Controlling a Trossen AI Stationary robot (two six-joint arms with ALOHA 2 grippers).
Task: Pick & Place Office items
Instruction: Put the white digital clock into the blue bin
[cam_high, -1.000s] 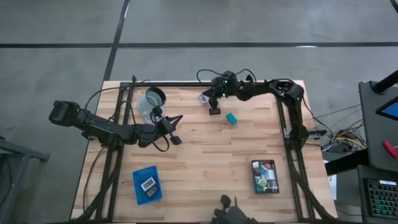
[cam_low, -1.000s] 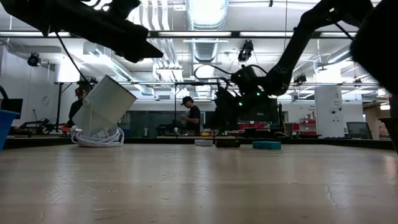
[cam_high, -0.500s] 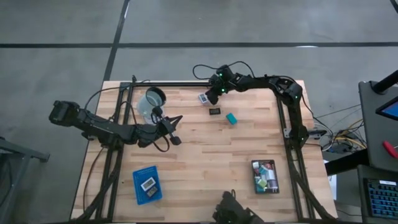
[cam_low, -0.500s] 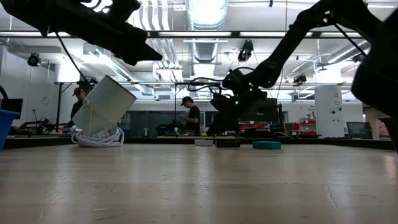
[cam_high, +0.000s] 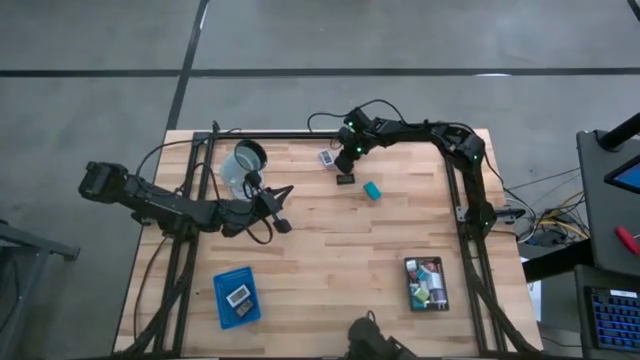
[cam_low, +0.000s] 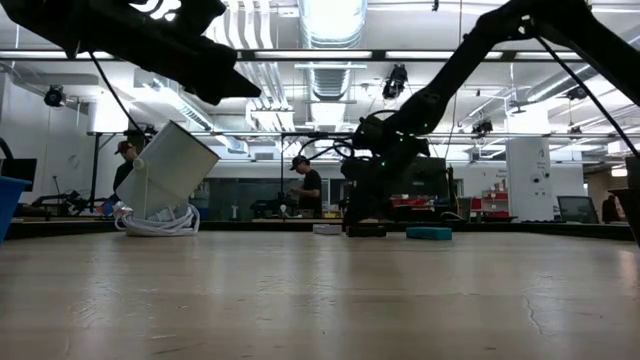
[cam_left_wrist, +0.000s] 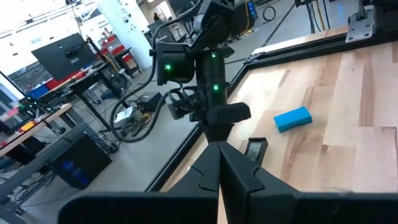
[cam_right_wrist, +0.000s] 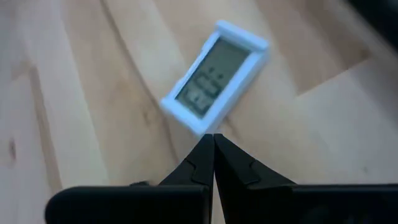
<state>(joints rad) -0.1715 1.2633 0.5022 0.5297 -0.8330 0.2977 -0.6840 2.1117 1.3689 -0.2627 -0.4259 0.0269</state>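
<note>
A white rectangle with a screen face (cam_high: 326, 158) (cam_right_wrist: 214, 74) lies flat near the table's far edge. Beside it lie a dark rectangle (cam_high: 345, 179) (cam_left_wrist: 255, 147) and a teal block (cam_high: 371, 190) (cam_left_wrist: 292, 118). My right gripper (cam_high: 340, 163) (cam_right_wrist: 213, 138) is shut and slants down, its tips at the white rectangle's near edge. My left gripper (cam_high: 284, 224) (cam_left_wrist: 219, 146) waits shut at the table's left middle, holding nothing. More office items fill a black tray (cam_high: 426, 283) and a blue tray (cam_high: 235, 296). My right gripper has its shut fingertips (cam_right_wrist: 208, 146) right at the white rectangle's lower edge (cam_right_wrist: 198, 127), coming slanting down from above. I cannot tell whether they touch it. The rectangle lies flat on the table.
A clear round cup (cam_high: 243, 165) (cam_low: 170, 180) stands tilted at the far left beside the left arm's frame. Black frame rails (cam_high: 290, 135) run along the far, left and right edges. Bare wood (cam_high: 340, 250) lies in the table's middle. People stand in the room beyond.
My right gripper, staying shut, has tipped and rolled at the wrist. Its tips have shifted by the white rectangle, a little toward the table's near right. The items have kept their places.
</note>
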